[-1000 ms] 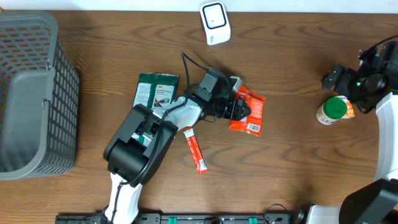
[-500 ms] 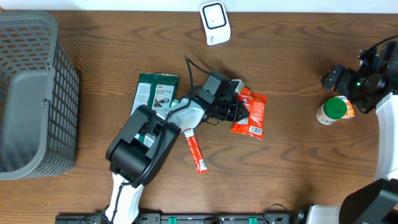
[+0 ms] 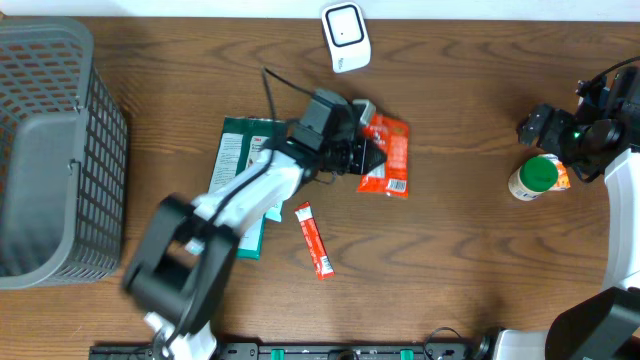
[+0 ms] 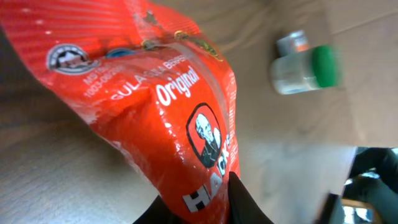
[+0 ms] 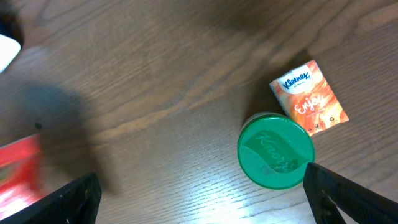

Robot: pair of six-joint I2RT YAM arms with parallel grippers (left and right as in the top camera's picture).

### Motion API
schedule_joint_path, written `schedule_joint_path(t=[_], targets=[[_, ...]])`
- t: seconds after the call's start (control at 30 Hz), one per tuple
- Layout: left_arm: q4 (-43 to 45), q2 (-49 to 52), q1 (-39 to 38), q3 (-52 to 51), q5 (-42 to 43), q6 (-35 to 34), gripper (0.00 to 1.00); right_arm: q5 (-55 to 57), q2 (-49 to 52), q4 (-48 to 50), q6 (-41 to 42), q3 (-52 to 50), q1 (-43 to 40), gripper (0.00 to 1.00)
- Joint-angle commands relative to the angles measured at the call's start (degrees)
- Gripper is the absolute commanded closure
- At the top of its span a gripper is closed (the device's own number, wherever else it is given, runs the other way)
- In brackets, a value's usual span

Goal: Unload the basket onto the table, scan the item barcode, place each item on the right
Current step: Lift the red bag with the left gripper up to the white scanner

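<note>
The left gripper [image 3: 366,156] pinches one red snack pouch [image 3: 386,152] at its edge, mid-table, on the robot's side of the one white scanner [image 3: 345,37]. The pouch's long axis runs far-to-near, with the white-label end toward the robot. The right gripper [image 5: 208,198] stands spread above one green-lidded jar [image 5: 275,149], which is beside one tissue pack [image 5: 309,97]. One red stick sachet [image 3: 315,238], some green packets [image 3: 245,150] (count unclear) and one grey basket [image 3: 50,150] lie to the left.

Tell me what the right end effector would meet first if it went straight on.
Likely the wooden table just beside the green-lidded jar; the right end effector could graze the jar. Depth is unclear.
</note>
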Motion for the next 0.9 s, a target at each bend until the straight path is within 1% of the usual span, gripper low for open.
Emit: schedule_joint_path(t=[0.0, 0.2, 0.3, 0.4, 0.5, 0.57, 0.63, 0.73, 0.8, 0.87], targets=[[-2.99, -7.91, 0.74, 0.42, -0.22, 2.89, 0.93, 0.11, -0.85, -0.04, -0.37, 0.96, -0.09, 0.01], [-5.84, -15.72, 2.4, 0.85, -3.13, 5.68, 0.93, 0.11, -0.85, -0.04, -0.37, 0.96, -0.09, 0.01], [-12.85, -17.25, 2.64, 5.27, -7.06, 6.67, 0.93, 0.11, -0.85, -0.04, -0.37, 0.96, -0.09, 0.01], [-24.15, -16.13, 2.51, 14.43, -13.88, 11.17, 0.93, 0.11, -0.85, -0.04, -0.35, 0.96, -0.09, 0.01], [-36.61, -12.22, 2.47, 27.69, -20.28, 16.0, 0.93, 0.11, -0.85, -0.04, -0.35, 0.96, -0.09, 0.01], [-43.21, -8.37, 2.47, 36.87, -23.08, 18.91, 0.93, 0.11, -0.85, -0.04, -0.35, 0.96, -0.09, 0.01], [-47.69, -3.89, 2.47, 45.33, -25.97, 21.57, 0.93, 0.11, -0.85, -0.04, -0.35, 0.96, -0.09, 0.01], [-48.43, 1.44, 2.47, 52.11, -30.6, 25.09, 0.93, 0.09, -0.85, -0.04, -0.37, 0.96, -0.09, 0.01], [-44.78, 4.02, 2.47, 52.65, -34.64, 29.77, 0.93, 0.11, -0.85, -0.04, -0.37, 0.96, -0.09, 0.01], [-40.46, 6.64, 2.47, 52.65, -40.06, 36.0, 0.93, 0.11, -0.85, -0.04, -0.37, 0.96, -0.09, 0.01]])
